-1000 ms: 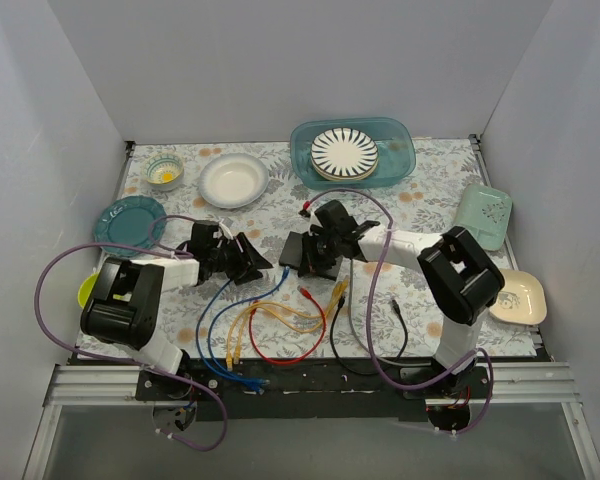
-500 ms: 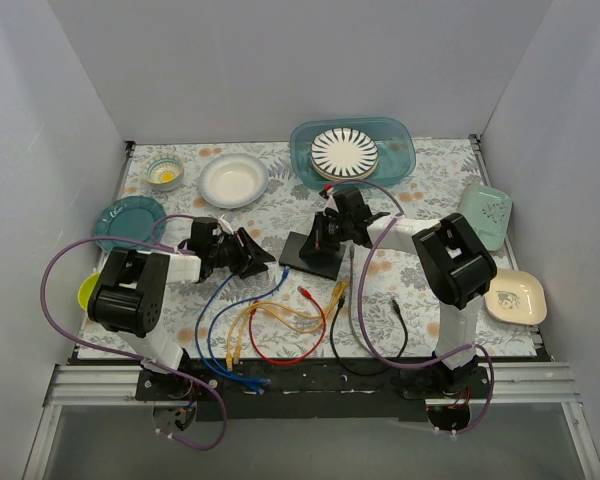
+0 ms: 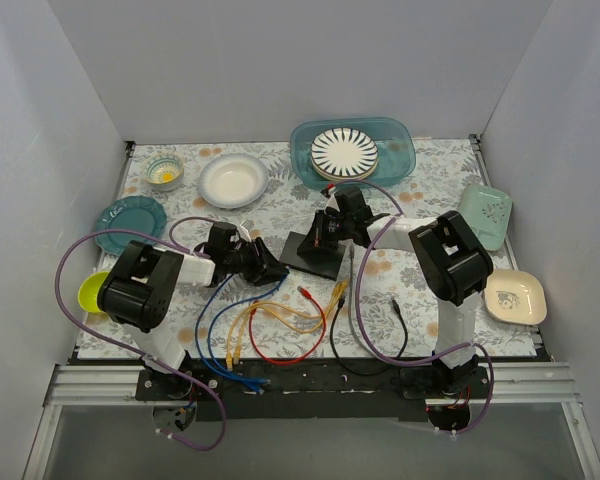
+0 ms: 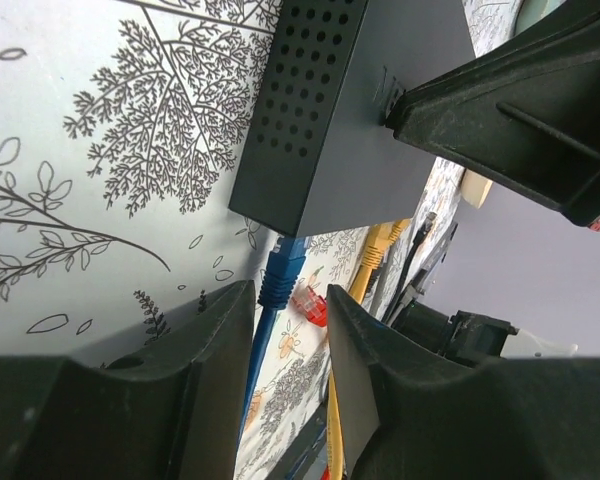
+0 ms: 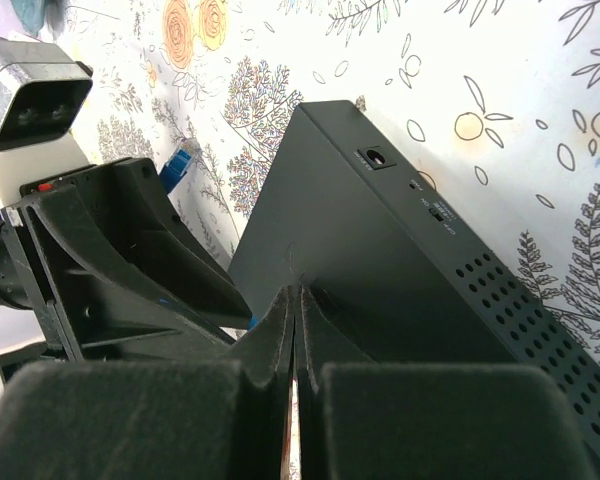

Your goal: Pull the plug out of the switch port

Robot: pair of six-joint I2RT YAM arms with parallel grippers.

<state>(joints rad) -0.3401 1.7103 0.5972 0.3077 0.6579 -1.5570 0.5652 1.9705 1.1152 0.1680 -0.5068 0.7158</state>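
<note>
From above, the left hand [image 3: 270, 270] has slid up to the switch [image 3: 312, 256] at the middle of the desk [image 3: 280, 195]. Its wrist view shows half-spread fingers narrowing around the seated blue plug [image 4: 280, 272]. In the right wrist view, the right hand [image 5: 296, 300], pressed together, pins the switch, so the pull looks imminent.

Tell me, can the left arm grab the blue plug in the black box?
Probably yes. The blue plug in the switch sits right at the gap between the open fingers of the left end effector, with nothing blocking it.
</note>
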